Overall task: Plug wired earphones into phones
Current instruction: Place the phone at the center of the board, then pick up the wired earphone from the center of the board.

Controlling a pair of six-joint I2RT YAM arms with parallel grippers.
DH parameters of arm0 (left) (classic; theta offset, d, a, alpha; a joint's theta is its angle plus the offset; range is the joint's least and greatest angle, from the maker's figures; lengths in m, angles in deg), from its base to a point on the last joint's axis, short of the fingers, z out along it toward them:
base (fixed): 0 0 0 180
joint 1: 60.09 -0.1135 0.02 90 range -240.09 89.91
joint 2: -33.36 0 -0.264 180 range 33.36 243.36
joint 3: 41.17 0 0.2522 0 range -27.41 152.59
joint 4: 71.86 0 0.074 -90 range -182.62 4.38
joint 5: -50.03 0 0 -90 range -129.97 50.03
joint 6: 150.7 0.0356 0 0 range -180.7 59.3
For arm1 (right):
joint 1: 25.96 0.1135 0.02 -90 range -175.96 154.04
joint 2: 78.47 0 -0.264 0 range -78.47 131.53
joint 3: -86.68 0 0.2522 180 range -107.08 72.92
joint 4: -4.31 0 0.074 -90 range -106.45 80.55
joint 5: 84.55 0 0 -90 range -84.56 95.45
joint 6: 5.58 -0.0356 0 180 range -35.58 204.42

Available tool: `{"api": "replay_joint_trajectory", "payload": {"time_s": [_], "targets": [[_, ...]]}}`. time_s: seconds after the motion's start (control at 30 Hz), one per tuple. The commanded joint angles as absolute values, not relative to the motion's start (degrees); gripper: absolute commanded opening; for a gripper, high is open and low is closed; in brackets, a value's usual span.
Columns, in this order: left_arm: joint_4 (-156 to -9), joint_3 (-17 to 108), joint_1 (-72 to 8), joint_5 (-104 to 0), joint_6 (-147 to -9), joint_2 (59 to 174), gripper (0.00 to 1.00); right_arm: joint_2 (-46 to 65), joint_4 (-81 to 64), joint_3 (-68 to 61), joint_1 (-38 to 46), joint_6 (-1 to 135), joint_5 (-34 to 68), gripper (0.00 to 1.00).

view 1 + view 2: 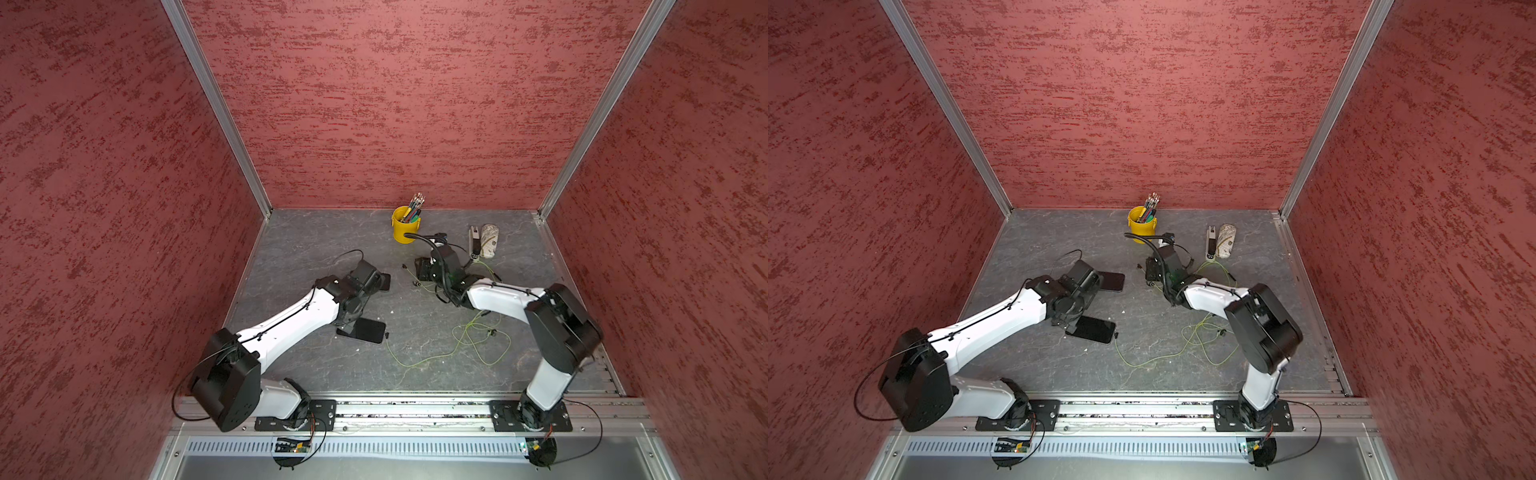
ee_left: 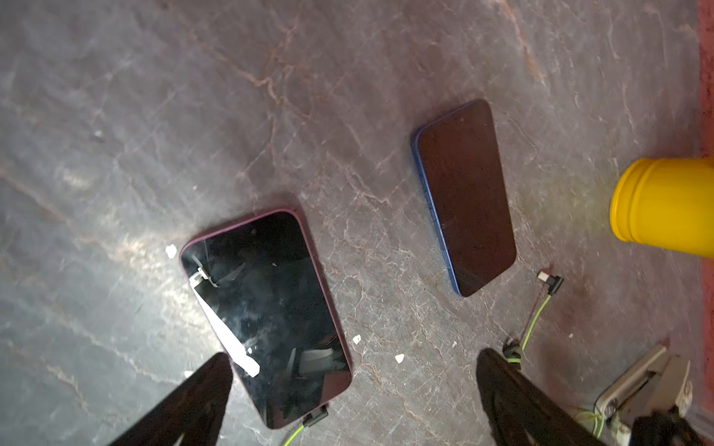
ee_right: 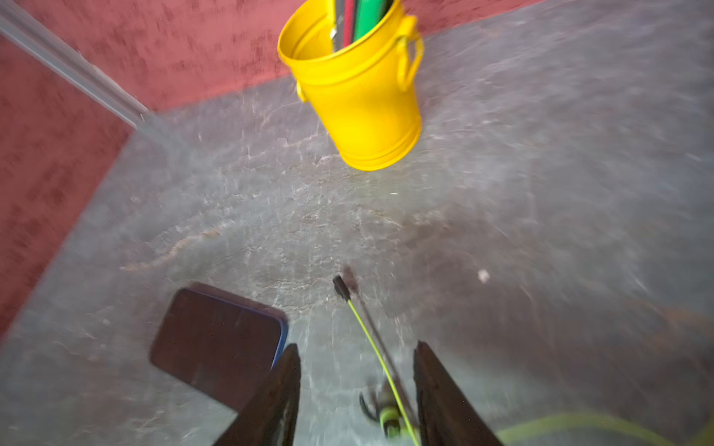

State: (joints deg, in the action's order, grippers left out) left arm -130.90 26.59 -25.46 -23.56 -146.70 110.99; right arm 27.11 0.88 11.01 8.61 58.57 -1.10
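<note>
Right gripper (image 3: 357,347): gaping, clamping nothing, sitting nearer plug than wide-open left gripper (image 2: 355,357). Lying leftward beside it: flat glossy black blue-edged phone (image 3: 216,343), short end near small black plug (image 3: 342,287) on thin yellow-green earphone cable (image 3: 371,347) running between jaws.

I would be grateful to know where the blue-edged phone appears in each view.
In both top views: blue-edged phone mid-table, partly under the left arm.
Left wrist: beside the maroon-edged phone.
Right wrist: partly behind a right end effector finger.
Shared landmark: yellow bucket.
</note>
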Motion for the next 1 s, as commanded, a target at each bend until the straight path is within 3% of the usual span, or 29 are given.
{"api": "replay_joint_trajectory", "payload": {"time_s": [0.0,0.23,0.53,0.83,0.97], "targets": [[-119.1,22.3,-28.1,-27.7,-126.0,108.6,1.00,32.2,-5.6,5.1,8.6,67.2,2.2,0.48],[-103.1,11.9,-32.1,-35.6,-116.9,100.7,0.99,41.2,-9.8,-5.1,7.8,69.2,3.0,0.47],[-102.2,11.2,-35.1,-39.1,-112.5,100.2,1.00,44.5,-11.0,-6.2,7.7,69.4,4.2,0.43],[-99.8,10.0,-35.2,-40.3,-112.1,100.1,1.00,44.5,-10.7,-3.9,7.7,69.2,4.4,0.31],[-99.0,10.7,-33.8,-40.2,-110.4,99.7,1.00,43.8,-9.9,-3.3,7.7,68.4,4.9,0.20]]}}
